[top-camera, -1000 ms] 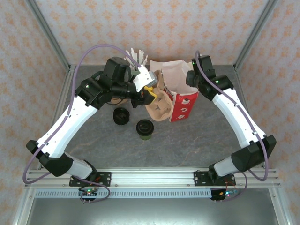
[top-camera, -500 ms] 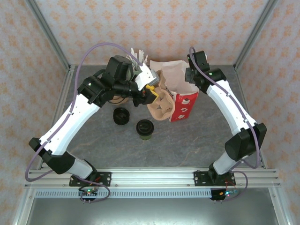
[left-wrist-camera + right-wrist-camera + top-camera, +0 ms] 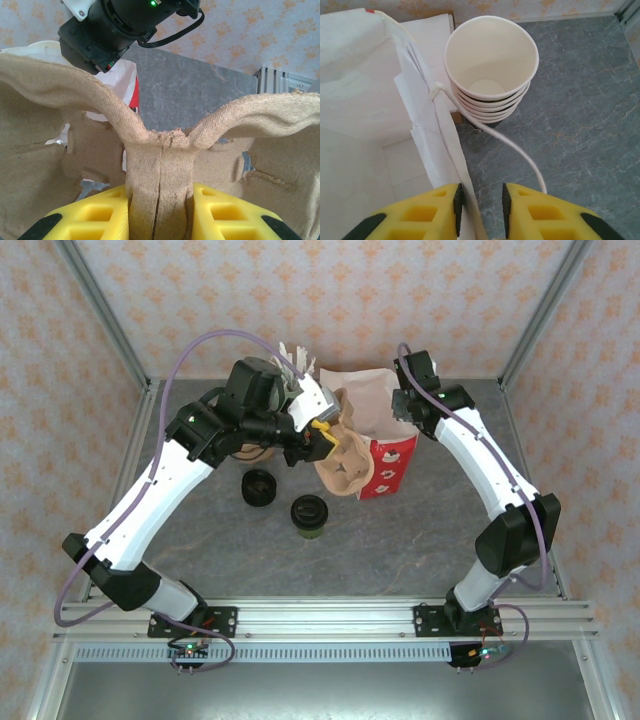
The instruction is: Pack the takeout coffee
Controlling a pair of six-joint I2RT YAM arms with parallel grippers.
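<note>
The grey desk (image 3: 420, 530) carries everything, with the tall red-and-white bag (image 3: 392, 462) standing open near its far middle. The right jaws sit at the far right of the bag's rim. In the right wrist view the white paper edge runs between them with little room to spare, though I cannot tell whether they have pinched it. The left jaws are clenched on the middle rib of a brown pulp cup carrier (image 3: 348, 468), which hangs at the bag's left front, partly across its mouth. A stack of empty cups (image 3: 490, 75) stands just beyond the bag.

The coffee (image 3: 309, 517) stands upright on the desk, lid up, so its long axis is vertical. It is apart from the bag, on the side nearer the arm bases, and nearly straight toward those bases from the left jaws. The left arm (image 3: 170, 480) is plainly the nearer one, but it is occupied, so the carrier likely has to be set down or dropped into the bag before that arm can come down on the cup from above. A low stack of lids (image 3: 259, 487) stands near the coffee's left, a thing to avoid.
</note>
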